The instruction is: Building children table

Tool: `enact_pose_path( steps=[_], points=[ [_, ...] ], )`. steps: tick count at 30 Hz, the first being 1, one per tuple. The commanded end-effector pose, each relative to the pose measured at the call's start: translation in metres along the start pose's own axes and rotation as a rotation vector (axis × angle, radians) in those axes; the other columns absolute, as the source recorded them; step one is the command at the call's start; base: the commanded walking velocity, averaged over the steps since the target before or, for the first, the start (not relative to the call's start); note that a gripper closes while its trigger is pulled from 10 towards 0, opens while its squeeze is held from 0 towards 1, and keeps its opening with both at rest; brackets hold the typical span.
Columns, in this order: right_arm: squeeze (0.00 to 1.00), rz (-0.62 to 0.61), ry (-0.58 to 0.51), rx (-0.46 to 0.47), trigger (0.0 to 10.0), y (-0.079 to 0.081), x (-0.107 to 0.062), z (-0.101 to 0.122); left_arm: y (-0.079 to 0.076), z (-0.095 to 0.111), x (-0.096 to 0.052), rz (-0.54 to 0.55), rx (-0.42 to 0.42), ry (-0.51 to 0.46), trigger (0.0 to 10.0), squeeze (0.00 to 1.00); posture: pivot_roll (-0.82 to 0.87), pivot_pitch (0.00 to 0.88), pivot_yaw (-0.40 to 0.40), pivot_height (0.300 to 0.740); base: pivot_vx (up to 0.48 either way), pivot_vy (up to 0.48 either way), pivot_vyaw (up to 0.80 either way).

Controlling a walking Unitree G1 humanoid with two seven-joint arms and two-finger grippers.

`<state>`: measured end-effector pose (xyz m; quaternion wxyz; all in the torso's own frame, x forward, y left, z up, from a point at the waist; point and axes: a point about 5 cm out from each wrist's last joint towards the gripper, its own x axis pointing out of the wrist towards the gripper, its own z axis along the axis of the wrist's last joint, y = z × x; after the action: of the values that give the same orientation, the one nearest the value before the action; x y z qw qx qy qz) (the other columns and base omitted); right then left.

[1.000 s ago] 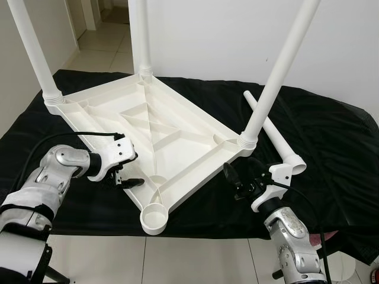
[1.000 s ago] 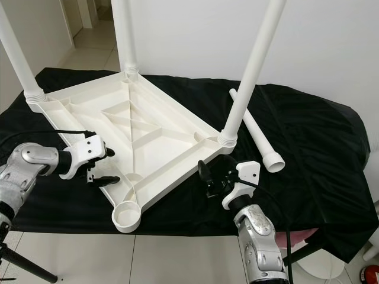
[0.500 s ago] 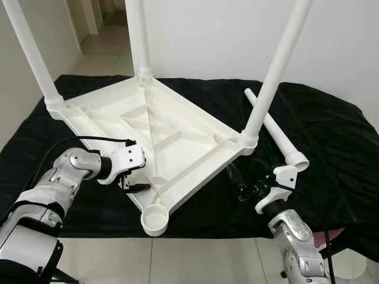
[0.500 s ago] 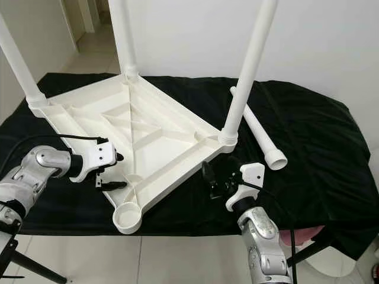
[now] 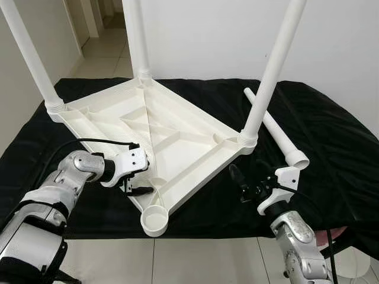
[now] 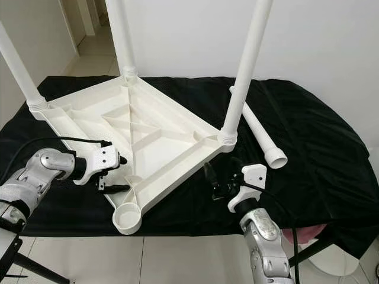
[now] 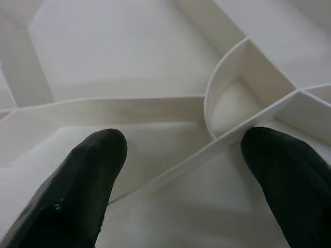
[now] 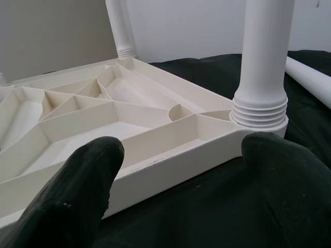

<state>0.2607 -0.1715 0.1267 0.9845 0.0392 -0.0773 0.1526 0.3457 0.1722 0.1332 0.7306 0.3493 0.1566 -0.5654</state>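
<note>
A white plastic table top (image 5: 177, 127) lies upside down on a black cloth. Three white legs stand in its corners: far left (image 5: 29, 56), far middle (image 5: 135, 35) and right (image 5: 273, 65). The near corner socket (image 5: 155, 220) is empty. A loose leg (image 5: 273, 129) lies on the cloth to the right. My left gripper (image 5: 137, 180) is open at the top's near-left rim, and its wrist view shows a rib (image 7: 170, 173) between the fingers. My right gripper (image 5: 241, 183) is open just above the cloth, facing the right leg's base (image 8: 261, 111).
The black cloth (image 5: 331, 136) covers a table that ends just before the tiled floor (image 5: 195, 260). A white wall stands behind, with a doorway (image 5: 100, 23) at the far left. Bare cloth lies right of the loose leg.
My left gripper has moved right, up to the table top's rim. The right gripper has hardly moved. The camera has shifted slightly.
</note>
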Motion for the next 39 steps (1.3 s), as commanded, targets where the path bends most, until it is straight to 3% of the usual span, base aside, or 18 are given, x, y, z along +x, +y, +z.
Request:
enact_pose_path(
  steps=[1, 2, 3, 4, 5, 13, 24, 25, 27, 28, 29, 36, 37, 38, 39],
  points=[
    [0.0, -0.012, -0.017, -0.013, 10.0, -0.003, 0.0, 0.004, -0.019, -0.003, -0.002, -0.372, -0.04, 0.009, 3.8, 0.0, -0.04, 0.0, 0.023, 0.74, 0.0, 0.0, 0.0],
    [0.0, -0.011, -0.016, -0.014, 10.0, -0.003, 0.0, 0.005, -0.02, -0.004, -0.003, -0.392, -0.053, 0.008, 3.8, 0.0, -0.04, 0.0, 0.023, 0.74, 0.0, 0.0, 0.0],
    [0.0, -0.01, -0.016, -0.017, 10.0, -0.004, 0.0, 0.005, -0.021, -0.005, -0.005, -0.418, -0.067, 0.011, 0.9, 0.0, -0.04, 0.005, 0.022, 0.74, 0.0, 0.0, 0.0],
    [0.0, -0.01, -0.015, -0.019, 10.0, -0.004, 0.0, 0.006, -0.021, -0.005, -0.006, -0.435, -0.074, 0.014, 0.9, 0.0, -0.04, 0.005, 0.022, 0.74, 0.0, 0.0, 0.0],
    [0.0, -0.008, -0.014, -0.023, 10.0, -0.005, 0.0, 0.006, -0.021, -0.006, -0.008, -0.451, -0.08, 0.019, 0.0, 0.0, -0.04, 0.005, 0.022, 0.74, 0.0, 0.0, 0.0],
    [0.0, -0.008, -0.013, -0.034, 10.0, -0.008, 0.0, 0.008, -0.022, -0.006, -0.011, -0.486, -0.068, 0.026, 0.0, 0.0, -0.05, 0.017, 0.021, 0.74, 0.0, 0.0, 0.0],
    [0.0, -0.018, -0.011, -0.039, 10.0, -0.008, -0.002, 0.008, -0.032, -0.007, -0.002, -0.533, -0.07, 0.017, 0.0, 0.0, -0.05, 0.022, 0.028, 0.74, 0.0, 0.0, 0.0],
    [0.0, -0.02, -0.011, -0.041, 10.0, -0.009, -0.002, 0.008, -0.031, -0.005, 0.0, -0.518, -0.056, -0.001, 1.3, 0.0, -0.05, 0.023, 0.029, 0.74, 0.0, 0.0, 0.0],
    [0.0, -0.02, -0.011, -0.041, 10.0, -0.009, -0.002, 0.008, -0.031, -0.005, 0.0, -0.518, -0.056, -0.001, 1.3, 0.0, -0.05, 0.023, 0.029, 0.74, 0.0, 0.0, 0.0],
    [0.0, -0.023, -0.012, -0.04, 10.0, -0.009, -0.002, 0.009, -0.028, -0.001, 0.002, -0.49, -0.037, -0.016, 5.8, 0.0, -0.06, 0.022, 0.03, 0.74, 0.0, 0.0, 0.0],
    [0.0, -0.025, -0.013, -0.039, 10.0, -0.009, -0.002, 0.009, -0.023, 0.004, 0.002, -0.456, -0.025, -0.034, 10.0, 1.0, -0.05, 0.022, 0.03, 0.74, 0.0, 0.0, 0.0],
    [0.0, -0.016, -0.015, -0.027, 10.0, -0.005, -0.001, 0.007, -0.005, 0.016, -0.007, -0.392, -0.004, -0.042, 10.0, 1.0, -0.05, 0.014, 0.031, 0.74, 0.0, 0.0, 0.0],
    [0.0, -0.012, -0.015, -0.022, 10.0, -0.005, -0.001, 0.007, -0.003, 0.016, -0.009, -0.389, -0.005, -0.036, 10.0, 0.08, -0.05, 0.013, 0.03, 0.74, 0.0, 0.0, 0.0],
    [0.0, -0.005, -0.015, -0.017, 10.0, -0.004, -0.001, 0.007, -0.001, 0.015, -0.011, -0.383, -0.008, -0.029, 10.0, 0.08, -0.05, 0.012, 0.03, 0.74, 0.0, 0.0, 0.0],
    [0.0, 0.001, -0.015, -0.014, 10.0, -0.003, -0.002, 0.007, 0.001, 0.016, -0.014, -0.372, -0.005, -0.028, 10.0, 0.0, -0.05, 0.012, 0.03, 0.74, 0.0, 0.0, 0.0]
  ],
)
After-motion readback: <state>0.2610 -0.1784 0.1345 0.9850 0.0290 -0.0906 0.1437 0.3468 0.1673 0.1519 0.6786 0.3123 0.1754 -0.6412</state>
